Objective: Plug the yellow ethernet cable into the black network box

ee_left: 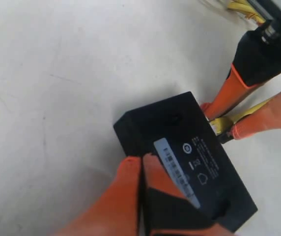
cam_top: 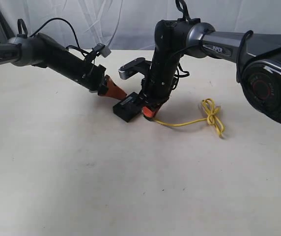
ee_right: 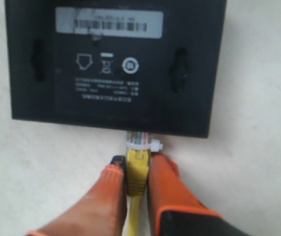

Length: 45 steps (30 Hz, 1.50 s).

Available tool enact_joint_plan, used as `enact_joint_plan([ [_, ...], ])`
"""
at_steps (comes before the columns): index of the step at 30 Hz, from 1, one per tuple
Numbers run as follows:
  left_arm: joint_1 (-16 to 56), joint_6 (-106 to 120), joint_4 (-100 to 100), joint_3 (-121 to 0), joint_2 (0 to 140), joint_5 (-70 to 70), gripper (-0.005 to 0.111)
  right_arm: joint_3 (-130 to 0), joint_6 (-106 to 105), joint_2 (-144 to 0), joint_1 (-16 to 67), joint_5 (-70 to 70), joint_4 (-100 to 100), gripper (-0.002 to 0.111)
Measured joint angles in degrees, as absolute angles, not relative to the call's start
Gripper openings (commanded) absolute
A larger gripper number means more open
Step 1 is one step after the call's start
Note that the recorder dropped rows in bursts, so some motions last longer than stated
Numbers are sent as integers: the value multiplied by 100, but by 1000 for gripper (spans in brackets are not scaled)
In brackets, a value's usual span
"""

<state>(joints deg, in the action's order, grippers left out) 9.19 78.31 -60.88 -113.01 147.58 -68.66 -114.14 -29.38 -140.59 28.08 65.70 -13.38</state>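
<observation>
Black item: black network box (cam_top: 126, 109) lies flat on the off-white worktop (cam_top: 130, 187), a little toward 12 o'clock from the middle of the exterior view, printed face up.
Label: grey-white label (ee_right: 108, 22) with a barcode runs along the top face, by the long edge away from the plug.
Yellow item: yellow ethernet cable (cam_top: 182, 123) leaves the box toward 3 o'clock and lies loose on the worktop.
Bundle: small knotted bundle (cam_top: 211, 113) of the same cord sits at 3 o'clock, well apart from the box.
Plug: clear plug (ee_right: 141, 141) meets a long side wall of the box. Its tip looks to be just inside an opening; how deep, cannot tell.
Right hand: right hand (ee_right: 138, 169) is at 3 to 4 o'clock of the box, clamped from both sides on the cable's yellow boot just behind the plug. Its arm drops in from 1 o'clock.
Left hand: left hand (ee_left: 141, 164) reaches in from 10 o'clock, closed together on itself, orange tips resting against the box's long side wall on the label's side.
Layout: box sits between the two hands.
</observation>
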Motion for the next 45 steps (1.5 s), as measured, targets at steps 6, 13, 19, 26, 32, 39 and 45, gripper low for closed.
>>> enact_joint_plan([
  [6, 919, 7831, -6088, -11301, 14758, -6866, 0, -11414, -3000, -14059, 2808, 6581, -1351, -1],
  [13, 867, 7842, -6088, -11301, 14758, -6878, 0, -11414, -3000, -14059, 2808, 6635, -1603, -1],
  [19, 862, 7842, -6088, -11301, 14758, -6878, 0, -11414, -3015, -14059, 2819, 6635, -1700, -1],
  [26, 862, 7842, -6088, -11301, 14758, -6878, 0, -11414, -3015, -14059, 2819, 6594, -1700, -1],
  [32, 862, 7842, -6170, -11301, 14758, -6834, 0, -11414, -3004, -14059, 2819, 6554, -1700, -1],
  [39, 862, 7842, -6245, -11301, 14758, -6834, 0, -11414, -2741, -14059, 2819, 6533, -1562, -1],
  [45, 849, 7842, -6168, -11301, 14758, -6746, 0, -11618, -2698, -14059, 2819, 6588, -1513, -1],
])
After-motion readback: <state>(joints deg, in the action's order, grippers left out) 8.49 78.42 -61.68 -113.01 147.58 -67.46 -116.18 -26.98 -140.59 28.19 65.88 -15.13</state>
